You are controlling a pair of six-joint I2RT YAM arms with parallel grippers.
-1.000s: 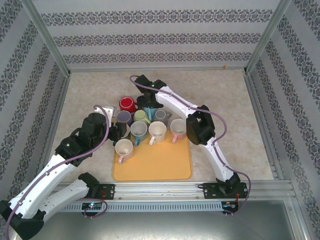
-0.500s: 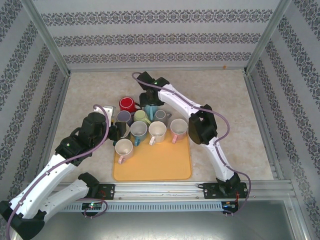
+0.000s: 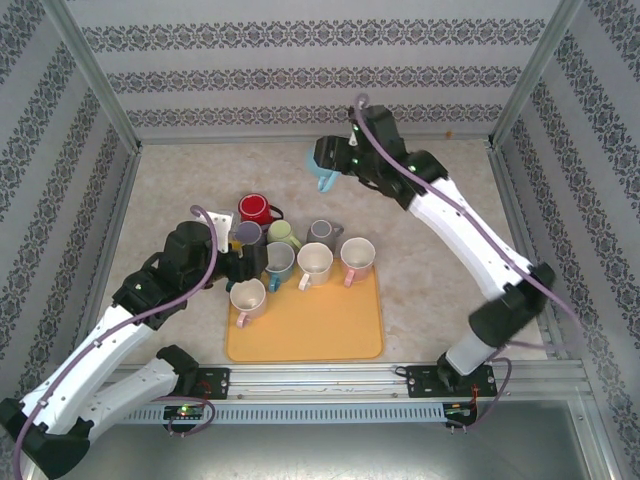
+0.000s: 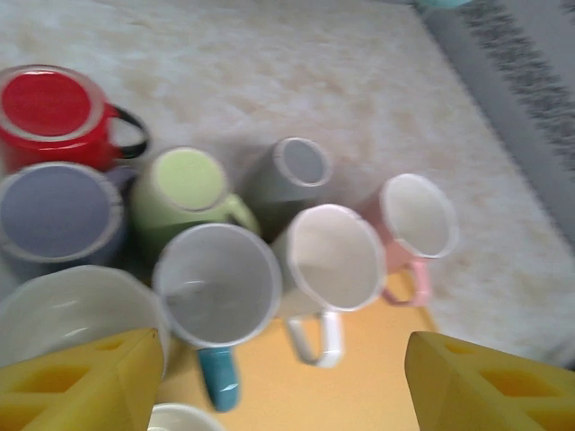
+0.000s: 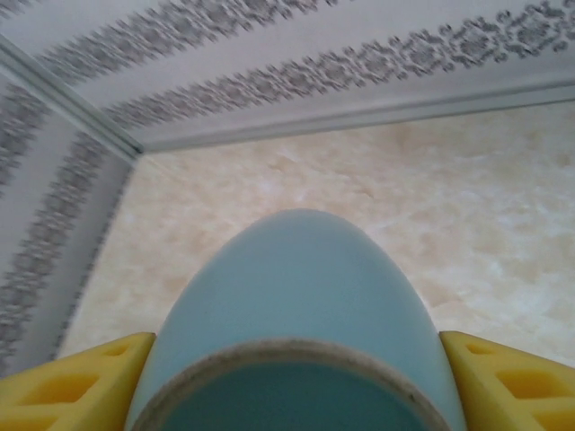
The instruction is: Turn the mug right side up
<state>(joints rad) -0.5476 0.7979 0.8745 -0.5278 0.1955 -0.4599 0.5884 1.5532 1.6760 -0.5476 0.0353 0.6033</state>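
Right fingers clamping blue mug, now raised away from other mugs

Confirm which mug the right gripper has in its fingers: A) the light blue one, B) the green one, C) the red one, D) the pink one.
A: the light blue mug sits between the right gripper's yellow fingers, apart from the red mug and pink mug in the cluster.
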